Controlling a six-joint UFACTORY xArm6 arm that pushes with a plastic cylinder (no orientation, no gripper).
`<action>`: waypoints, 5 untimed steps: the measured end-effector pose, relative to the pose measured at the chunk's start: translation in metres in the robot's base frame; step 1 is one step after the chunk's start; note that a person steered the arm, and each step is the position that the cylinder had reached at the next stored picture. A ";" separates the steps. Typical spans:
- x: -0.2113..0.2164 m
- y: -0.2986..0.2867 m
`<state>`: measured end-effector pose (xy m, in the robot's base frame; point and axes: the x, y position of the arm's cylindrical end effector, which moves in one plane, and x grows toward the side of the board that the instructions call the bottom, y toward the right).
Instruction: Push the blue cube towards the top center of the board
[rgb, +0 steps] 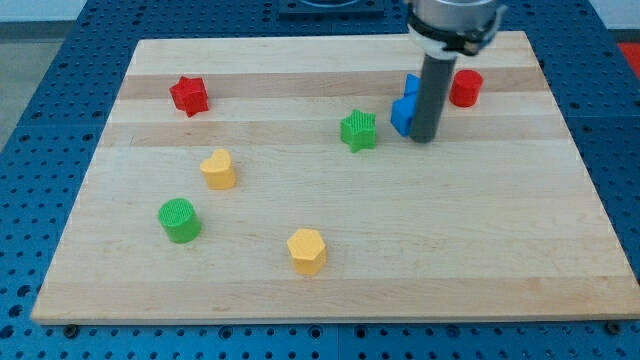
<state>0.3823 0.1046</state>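
The blue cube sits in the upper right part of the wooden board, partly hidden behind my rod. A second blue block shows just above it, its shape unclear. My tip rests on the board right against the blue cube's right side, slightly below it.
A red cylinder stands just right of the rod. A green star lies left of the blue cube. A red star is at upper left. A yellow heart, green cylinder and yellow hexagon lie lower left.
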 end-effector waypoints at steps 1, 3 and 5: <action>-0.045 -0.012; -0.130 -0.029; -0.139 -0.032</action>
